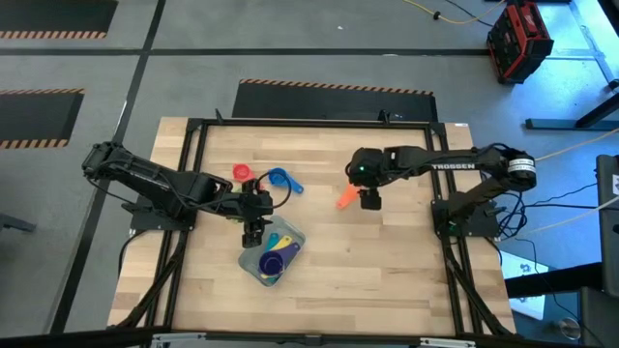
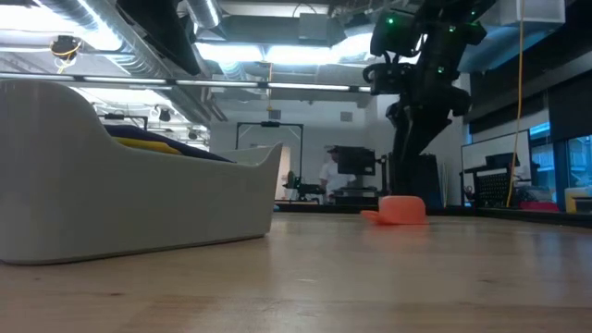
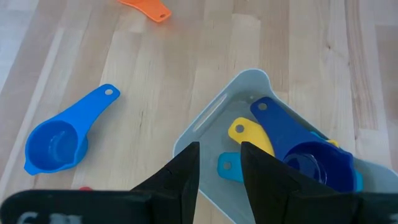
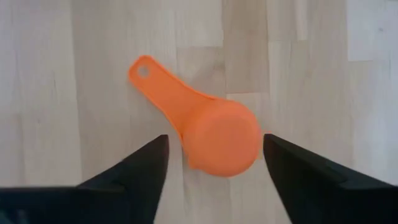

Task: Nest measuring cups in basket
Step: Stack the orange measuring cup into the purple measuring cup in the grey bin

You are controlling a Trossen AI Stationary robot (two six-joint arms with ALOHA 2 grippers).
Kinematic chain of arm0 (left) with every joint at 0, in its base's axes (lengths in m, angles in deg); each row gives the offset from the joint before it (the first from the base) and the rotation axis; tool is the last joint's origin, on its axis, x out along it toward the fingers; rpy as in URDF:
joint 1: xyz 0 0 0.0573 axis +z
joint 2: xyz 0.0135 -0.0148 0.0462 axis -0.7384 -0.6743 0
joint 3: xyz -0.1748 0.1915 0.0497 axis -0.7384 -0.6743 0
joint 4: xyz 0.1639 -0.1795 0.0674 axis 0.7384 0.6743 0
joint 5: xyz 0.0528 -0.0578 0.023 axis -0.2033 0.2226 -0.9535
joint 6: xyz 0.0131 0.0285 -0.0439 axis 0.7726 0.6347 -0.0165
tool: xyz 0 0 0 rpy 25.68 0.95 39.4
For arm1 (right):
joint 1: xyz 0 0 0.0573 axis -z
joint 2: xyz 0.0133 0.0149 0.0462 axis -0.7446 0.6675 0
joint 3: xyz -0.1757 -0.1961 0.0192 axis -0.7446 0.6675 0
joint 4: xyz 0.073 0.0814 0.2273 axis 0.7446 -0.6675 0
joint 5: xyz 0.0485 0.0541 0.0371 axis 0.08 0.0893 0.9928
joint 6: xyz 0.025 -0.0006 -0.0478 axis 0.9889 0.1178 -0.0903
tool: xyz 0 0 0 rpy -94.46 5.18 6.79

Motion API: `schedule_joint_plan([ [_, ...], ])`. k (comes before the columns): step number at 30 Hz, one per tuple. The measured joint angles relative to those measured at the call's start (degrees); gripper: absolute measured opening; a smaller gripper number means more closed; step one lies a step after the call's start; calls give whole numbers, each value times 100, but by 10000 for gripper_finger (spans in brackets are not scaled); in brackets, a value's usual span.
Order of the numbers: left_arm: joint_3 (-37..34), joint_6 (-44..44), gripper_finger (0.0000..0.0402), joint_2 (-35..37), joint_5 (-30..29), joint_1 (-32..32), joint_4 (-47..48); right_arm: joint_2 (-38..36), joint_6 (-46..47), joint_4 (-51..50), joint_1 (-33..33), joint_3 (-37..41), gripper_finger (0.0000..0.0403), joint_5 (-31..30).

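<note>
The pale basket point(image 1: 274, 253) sits on the table near its front. It holds a yellow cup point(image 3: 250, 135), a teal cup point(image 3: 229, 167) and a dark purple-blue cup point(image 3: 317, 165), one in another. My left gripper point(image 3: 219, 180) hovers over the basket's far wall, open by a narrow gap, with nothing between the fingers. A blue cup point(image 3: 59, 140) and a red cup point(image 1: 242, 173) lie on the wood beyond it. My right gripper point(image 4: 214, 163) hangs wide open above the orange cup point(image 4: 214, 134), which rests mouth down with a finger on either side, apart from it.
The blue cup point(image 1: 279, 179) and red cup lie close together just past the left gripper. The orange cup point(image 1: 345, 197) lies mid-table, seen beyond the basket point(image 2: 139, 203) in the low view. A black frame borders the table point(image 1: 387, 280). Bare wood lies right of the basket.
</note>
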State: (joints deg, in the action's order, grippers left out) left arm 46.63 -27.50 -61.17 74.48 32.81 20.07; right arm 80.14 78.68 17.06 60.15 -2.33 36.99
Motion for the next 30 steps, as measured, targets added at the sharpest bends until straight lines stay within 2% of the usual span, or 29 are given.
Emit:
schedule_joint_plan([
  [7,0,0,110,0,0,0,1,43,-152,178,302,0,381,214],
  [9,0,0,110,0,0,0,2,62,-190,215,378,4,394,236],
  [18,0,2,110,0,0,2,-28,527,-243,406,428,24,387,243],
  [23,0,2,110,0,0,2,-38,846,-233,404,580,28,387,739],
  [30,0,2,110,1,0,2,-39,1215,-256,500,829,33,387,1001],
])
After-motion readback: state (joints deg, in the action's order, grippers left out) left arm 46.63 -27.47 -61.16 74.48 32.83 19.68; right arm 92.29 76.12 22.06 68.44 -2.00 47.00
